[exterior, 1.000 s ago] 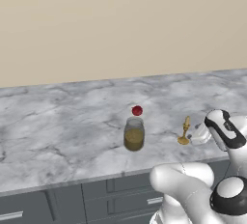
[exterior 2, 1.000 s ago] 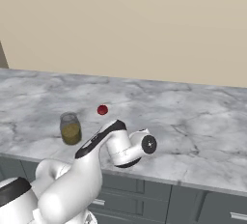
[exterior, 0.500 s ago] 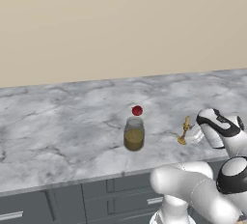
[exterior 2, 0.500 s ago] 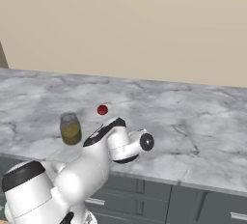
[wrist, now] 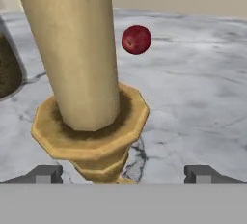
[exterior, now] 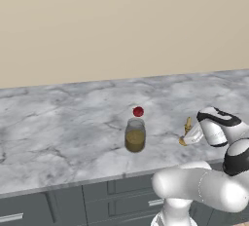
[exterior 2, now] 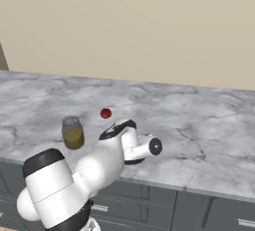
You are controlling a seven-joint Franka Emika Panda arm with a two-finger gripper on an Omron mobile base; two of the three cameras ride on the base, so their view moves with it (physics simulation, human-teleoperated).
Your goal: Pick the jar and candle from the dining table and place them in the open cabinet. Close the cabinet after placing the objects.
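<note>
Jar [exterior: 134, 136] upright on dining table [exterior: 58, 127], candle [wrist: 79, 59] upright nearby

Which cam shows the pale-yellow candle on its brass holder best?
Hand view: the pale-yellow candle on its brass holder looms close between the open fingertips. Left base view shows a sliver beside the gripper. Right base view: arm covers it.

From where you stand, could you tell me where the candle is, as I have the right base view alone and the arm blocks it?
Observer: In the left base view, the candle stands upright on the dining table, to the right of the jar.
Operator: Is the gripper around it?
Observer: The gripper is open; in the hand view the candle's holder sits between the fingertips, nearer the left one, clear of both.
</note>
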